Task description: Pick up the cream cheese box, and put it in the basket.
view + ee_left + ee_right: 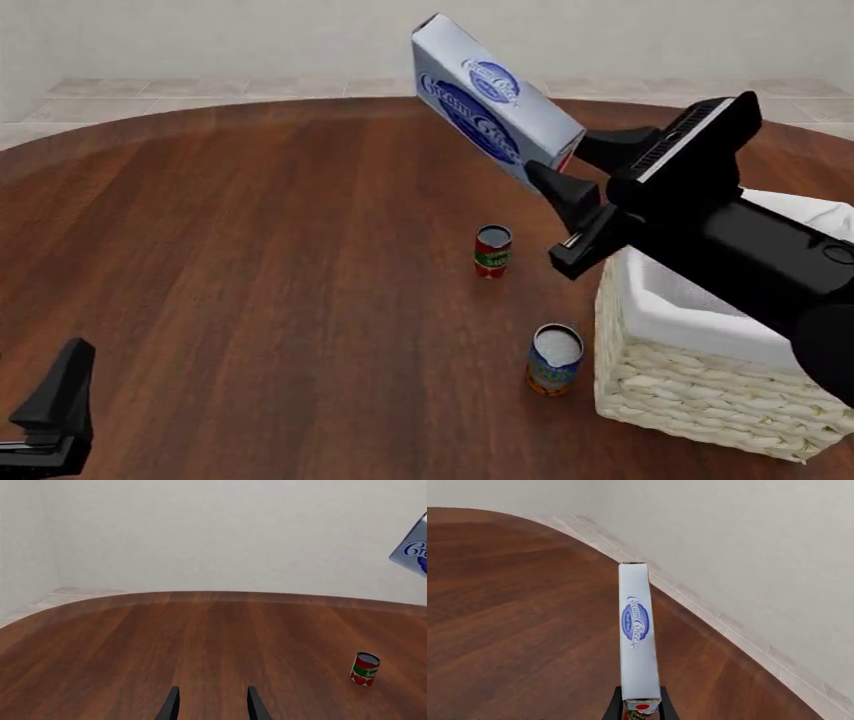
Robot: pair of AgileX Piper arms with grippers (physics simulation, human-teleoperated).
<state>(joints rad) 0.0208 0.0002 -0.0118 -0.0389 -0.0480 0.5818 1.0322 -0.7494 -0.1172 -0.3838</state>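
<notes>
On the round dark wooden table (240, 250), the square cream wicker basket (694, 390) with white lining sits near right, while the right gripper (571, 170) clamps the flat pale blue-white cream cheese box (487, 100) aloft, tilted, left of it, the left gripper (210, 705) spread apart, two small cans (493, 250) standing between.

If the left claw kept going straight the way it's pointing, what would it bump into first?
Probably nothing soon. The left claw is open and points across bare table toward the far edge and wall. The red can sits off to one side of that line, though depth is hard to judge.
</notes>
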